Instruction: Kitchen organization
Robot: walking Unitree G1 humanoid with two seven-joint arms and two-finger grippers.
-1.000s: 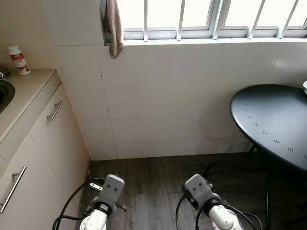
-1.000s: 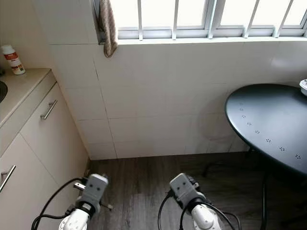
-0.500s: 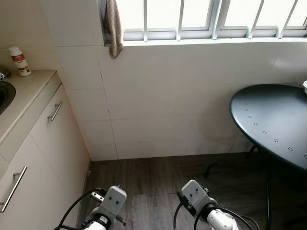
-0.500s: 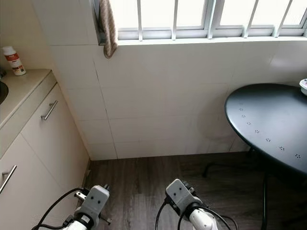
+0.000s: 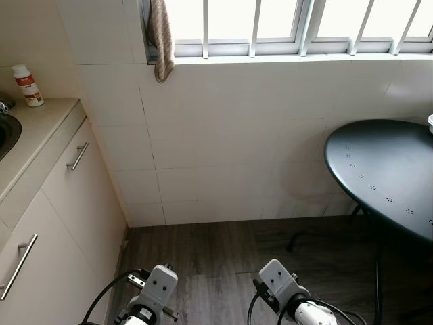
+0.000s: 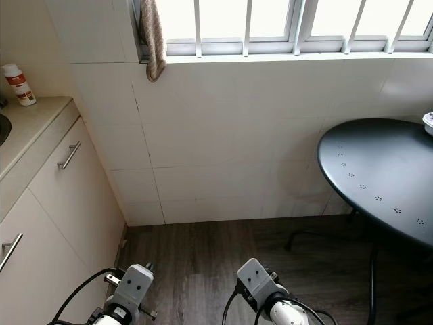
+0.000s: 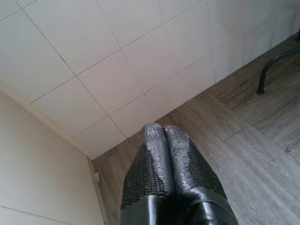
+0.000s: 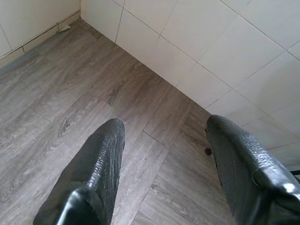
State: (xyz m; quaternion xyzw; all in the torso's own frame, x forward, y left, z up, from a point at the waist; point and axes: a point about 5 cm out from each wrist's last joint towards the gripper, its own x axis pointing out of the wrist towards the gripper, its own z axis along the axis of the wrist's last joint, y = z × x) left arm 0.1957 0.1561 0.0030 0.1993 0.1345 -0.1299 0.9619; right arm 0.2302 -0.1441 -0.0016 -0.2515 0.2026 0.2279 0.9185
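With nothing in reach, the left gripper (image 7: 164,136) is hanging pinched closed and the right gripper (image 8: 164,140) spread wide, so turning toward the counter (image 5: 40,125) off to their left looks wisest.

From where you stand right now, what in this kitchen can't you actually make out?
- Sink: cut off by the left edge of the left eye view; its basin is out of frame.
- White bottle on the counter: label too small to read.
- White dish on the black table: clipped by the right edge.
- Cloth at the window: its top runs past the frame.
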